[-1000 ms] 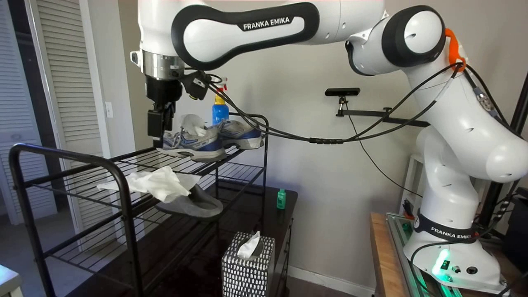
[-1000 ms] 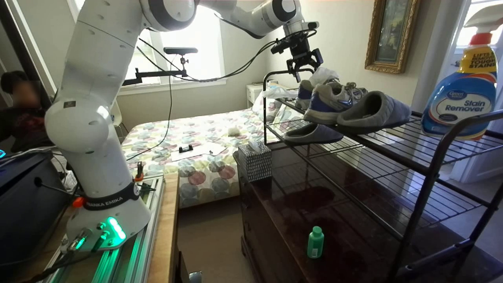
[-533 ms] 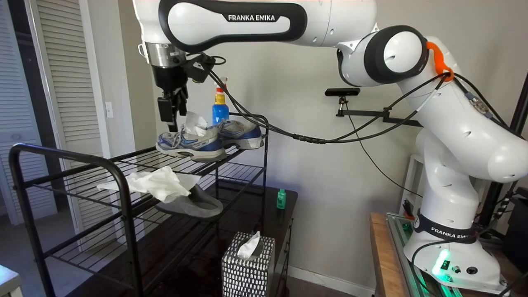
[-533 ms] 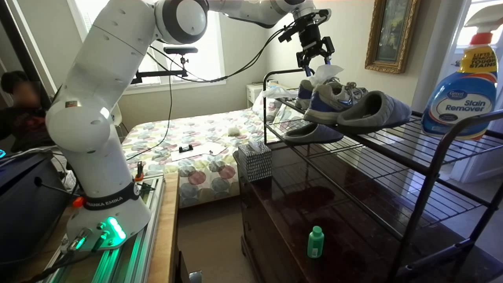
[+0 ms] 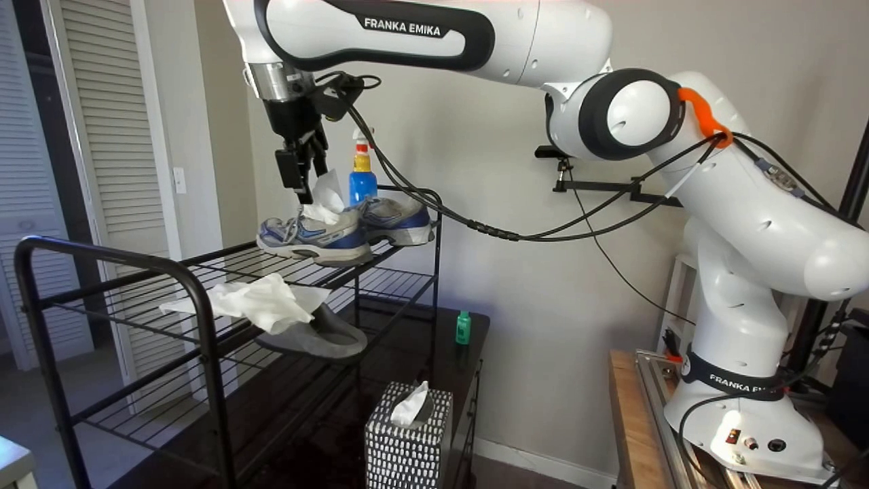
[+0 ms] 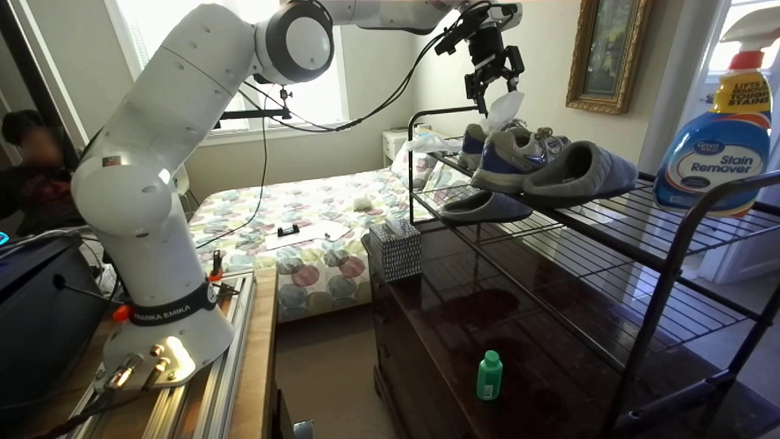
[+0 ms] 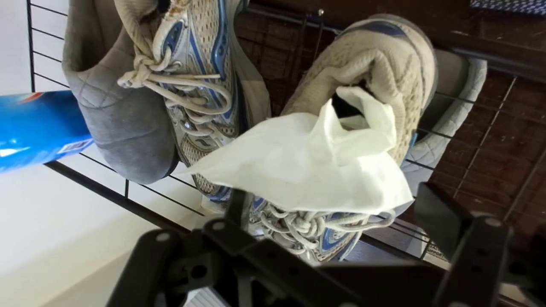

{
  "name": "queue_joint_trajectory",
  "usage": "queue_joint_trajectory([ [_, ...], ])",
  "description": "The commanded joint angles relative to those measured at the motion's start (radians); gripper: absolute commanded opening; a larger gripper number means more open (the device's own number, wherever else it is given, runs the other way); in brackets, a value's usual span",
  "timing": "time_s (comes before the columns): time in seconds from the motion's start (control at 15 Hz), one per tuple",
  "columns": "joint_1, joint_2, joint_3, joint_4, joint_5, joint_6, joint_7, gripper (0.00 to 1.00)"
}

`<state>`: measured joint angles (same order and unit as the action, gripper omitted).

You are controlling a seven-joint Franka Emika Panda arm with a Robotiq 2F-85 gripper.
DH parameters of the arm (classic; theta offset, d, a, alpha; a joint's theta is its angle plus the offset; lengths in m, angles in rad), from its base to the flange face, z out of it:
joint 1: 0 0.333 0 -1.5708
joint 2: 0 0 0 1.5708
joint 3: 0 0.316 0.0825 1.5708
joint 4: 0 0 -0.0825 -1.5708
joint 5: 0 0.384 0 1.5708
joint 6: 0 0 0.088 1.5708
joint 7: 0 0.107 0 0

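- Now the tool (image 7: 332, 198) has moved in from beyond the toe of one worn sneaker (image 7: 384, 47) to a place above its ankle opening, and it hangs at more of a slant than it did a second ago.
- Its fingers (image 7: 435, 213) stand wide apart, clamped on nothing; white tissue (image 7: 294, 157) spreads across the gap between them in the wrist view. Whether either finger brushes it, I cannot tell.
- That tissue pokes up out of the sneaker, on the top shelf of the rack (image 5: 102, 252), and in both exterior views it rises to a taller point than before. I judge the tool well placed around it, with no grip made yet.
- Meanwhile the base light (image 6: 180, 360) has gone from green to a warm white; its meaning is unclear.
- As for materials, the tissue is thin and limp, softly folded, with a pointed corner; the sneaker is beige mesh with blue trim and a creased, padded collar.
- Nearby, the grey slipper (image 6: 585, 177) has a quilted, rounded body, and the stain remover bottle (image 6: 710, 152) is glossy blue plastic.
- Below, the rack's black tubes and thin wires stand over a dark, shiny dresser (image 6: 463, 320).
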<state>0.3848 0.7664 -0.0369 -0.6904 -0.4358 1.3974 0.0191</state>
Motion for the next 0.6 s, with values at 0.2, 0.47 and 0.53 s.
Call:
queue_joint_trajectory([
  [0.2,-0.003,0.08,-0.033,0.138,-0.011,-0.129,-0.033,1.0],
  [0.47,-0.011,0.071,-0.044,0.136,0.0,-0.202,-0.05,1.0],
  [0.53,-0.011,0.067,-0.043,0.132,0.003,-0.217,-0.05,1.0],
])
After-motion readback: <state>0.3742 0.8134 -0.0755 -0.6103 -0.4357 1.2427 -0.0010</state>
